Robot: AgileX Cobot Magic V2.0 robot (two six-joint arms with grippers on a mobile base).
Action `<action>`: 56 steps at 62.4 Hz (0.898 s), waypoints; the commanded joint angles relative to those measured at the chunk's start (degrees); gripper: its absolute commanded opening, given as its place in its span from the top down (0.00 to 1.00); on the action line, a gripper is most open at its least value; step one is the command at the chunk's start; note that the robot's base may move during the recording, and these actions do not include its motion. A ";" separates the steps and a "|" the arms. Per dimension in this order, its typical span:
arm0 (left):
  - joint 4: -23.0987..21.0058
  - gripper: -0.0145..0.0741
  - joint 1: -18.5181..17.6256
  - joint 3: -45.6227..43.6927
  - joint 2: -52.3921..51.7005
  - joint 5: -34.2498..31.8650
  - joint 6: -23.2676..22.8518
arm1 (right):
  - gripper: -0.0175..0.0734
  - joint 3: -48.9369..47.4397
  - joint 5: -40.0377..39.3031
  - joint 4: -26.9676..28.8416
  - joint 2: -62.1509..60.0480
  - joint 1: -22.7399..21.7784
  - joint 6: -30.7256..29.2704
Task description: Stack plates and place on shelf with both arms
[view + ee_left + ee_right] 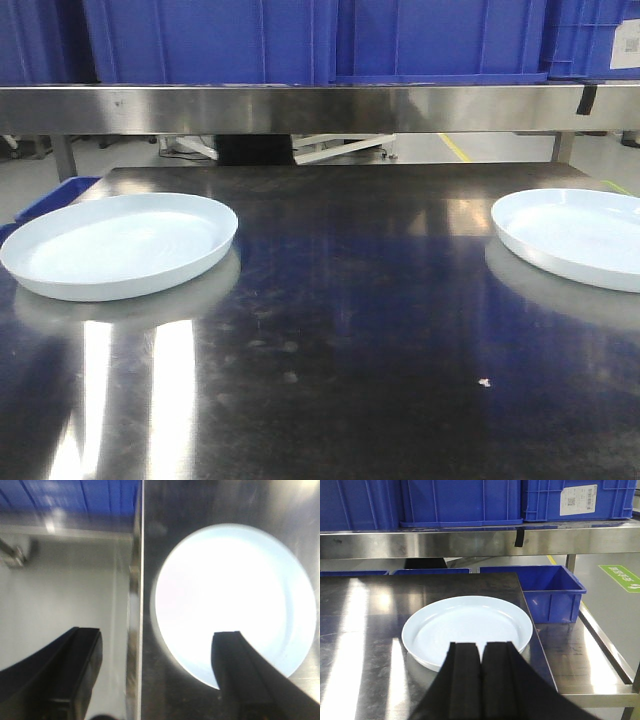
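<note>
Pale bluish-white, the left plate [120,245] and right plate [575,235] lie well apart on the glossy tabletop [350,320] below the shelf [300,108], left gripper [156,636] splayed above one, right gripper [481,650] pinched shut and empty before the other, so low rims may skid when grasped.

Plates: two counted, left plate [120,245] and right plate [575,235]. Shelf [300,108]: one. Surface [350,330]: one. Blue crates [210,40]: at least three.

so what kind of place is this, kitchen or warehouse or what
Likely a warehouse or factory work area, not a home kitchen: blue plastic crates on a stainless-steel shelf, a steel worktable, and a green floor marking.
</note>
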 commanded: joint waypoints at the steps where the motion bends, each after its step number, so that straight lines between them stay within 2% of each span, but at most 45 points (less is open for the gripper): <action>1: -2.70 0.24 -0.04 -2.64 3.01 -1.76 -0.19 | 0.75 -0.87 -5.19 -0.17 -1.05 -0.13 -0.63; 14: -2.82 0.24 -0.04 -2.81 11.32 -2.27 -0.19 | 0.75 -0.87 -5.19 -0.17 -1.05 -0.13 -0.63; 25: -4.72 0.24 -0.04 -2.81 15.36 -4.60 -0.06 | 0.75 -0.87 -5.19 -0.17 -1.05 -0.13 -0.63; 56: -5.19 0.26 -1.10 -2.81 18.19 -10.41 0.06 | 0.75 -0.87 -5.19 -0.17 -1.05 -0.13 -0.63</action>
